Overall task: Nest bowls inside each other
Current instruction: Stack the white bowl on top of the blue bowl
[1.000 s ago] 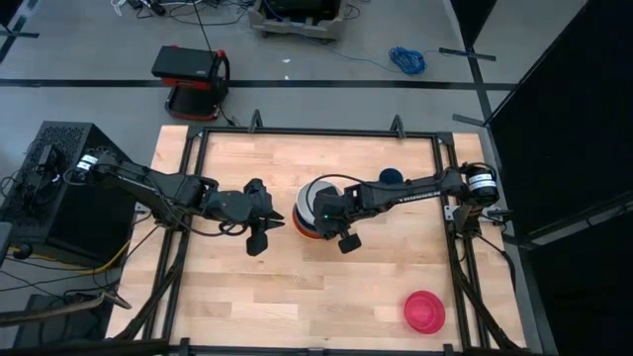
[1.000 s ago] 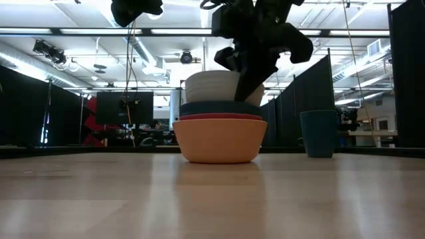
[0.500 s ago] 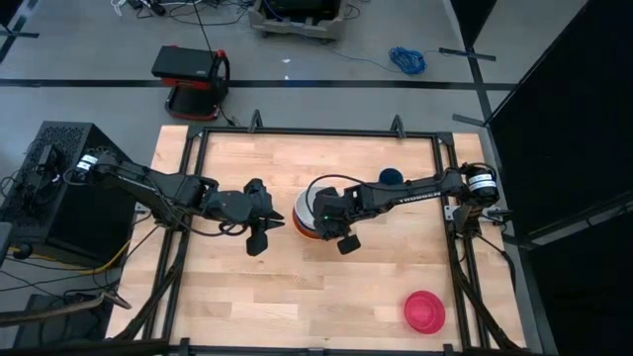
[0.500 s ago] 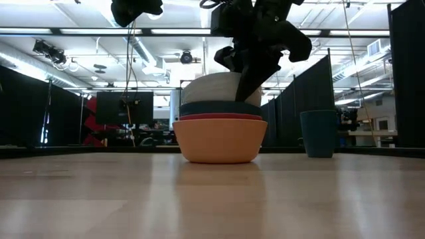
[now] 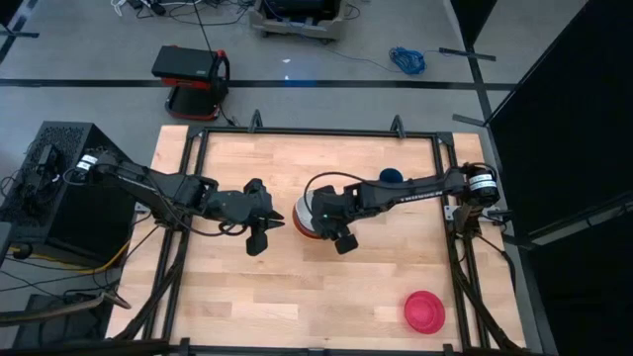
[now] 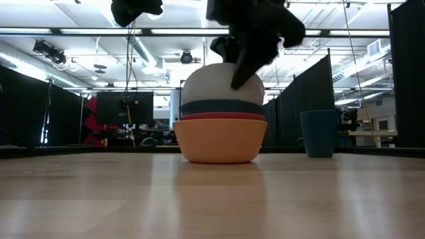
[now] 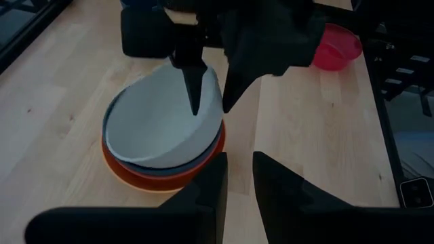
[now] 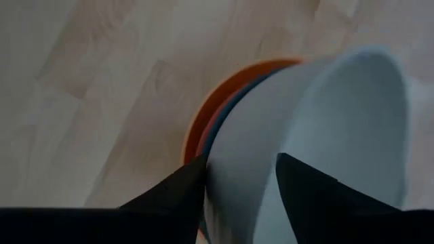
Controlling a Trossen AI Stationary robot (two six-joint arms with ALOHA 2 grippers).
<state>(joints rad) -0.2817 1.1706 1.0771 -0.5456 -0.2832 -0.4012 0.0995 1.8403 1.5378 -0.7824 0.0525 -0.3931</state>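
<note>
One risk noted: white bowl (image 7: pixel 159 118) sits tilted in the teal bowl (image 6: pixel 222 107); right gripper (image 7: pixel 209 95), fingers spread astride its rim, may drag it out

Grey floor (image 5: pixel 89 59), black partitions (image 6: pixel 405 79), ceiling strip lights (image 6: pixel 60 31).

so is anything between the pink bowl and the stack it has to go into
Nothing visible on the table lies between the pink bowl and the stack. But the white bowl sits tilted in the stack, with the right hand straddling its rim, blocking the opening.
</note>
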